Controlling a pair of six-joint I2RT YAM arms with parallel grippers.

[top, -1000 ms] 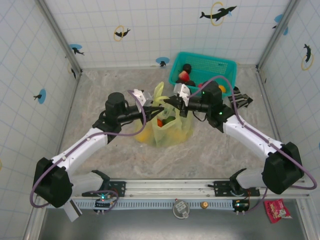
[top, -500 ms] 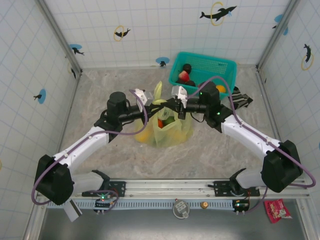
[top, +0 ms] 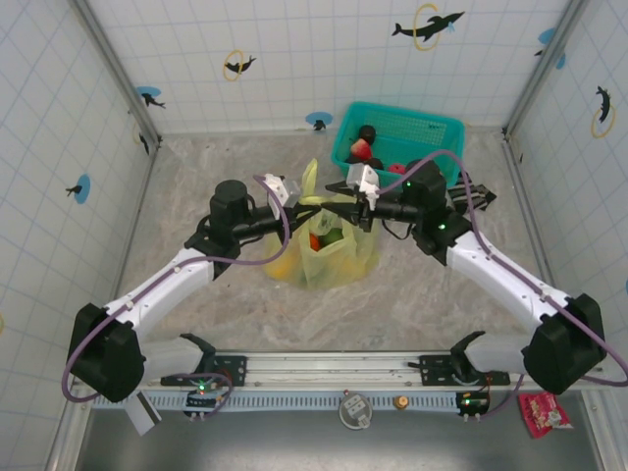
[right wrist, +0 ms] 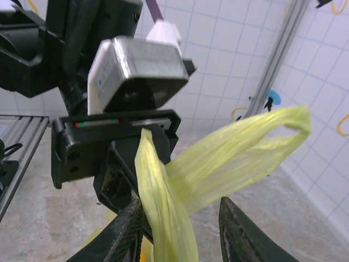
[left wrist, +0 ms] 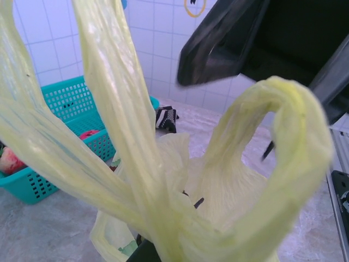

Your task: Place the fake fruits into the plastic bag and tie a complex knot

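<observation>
The yellow-green plastic bag (top: 329, 257) sits mid-table with an orange-red fruit (top: 315, 240) and a green fruit (top: 334, 235) showing inside. My left gripper (top: 305, 209) is shut on the bag's bunched handles (left wrist: 131, 136), which rise from it as loose loops. My right gripper (right wrist: 182, 232) faces the left one with its jaws open. One handle strap (right wrist: 163, 213) hangs between them against the left finger (right wrist: 126, 232), untouched by the right one. More fruits, red (top: 360, 149) and dark (top: 367, 132), lie in the teal basket (top: 422, 126).
The basket stands at the back right, close behind the right arm. A black-and-white striped cloth (top: 474, 192) lies beside it. Tiled walls close in the table on three sides. A metal rail (top: 334, 371) runs along the near edge.
My right gripper has opened, let go of the handle and drawn back a little to the right. My left gripper closed on the handles and holds them in place.
</observation>
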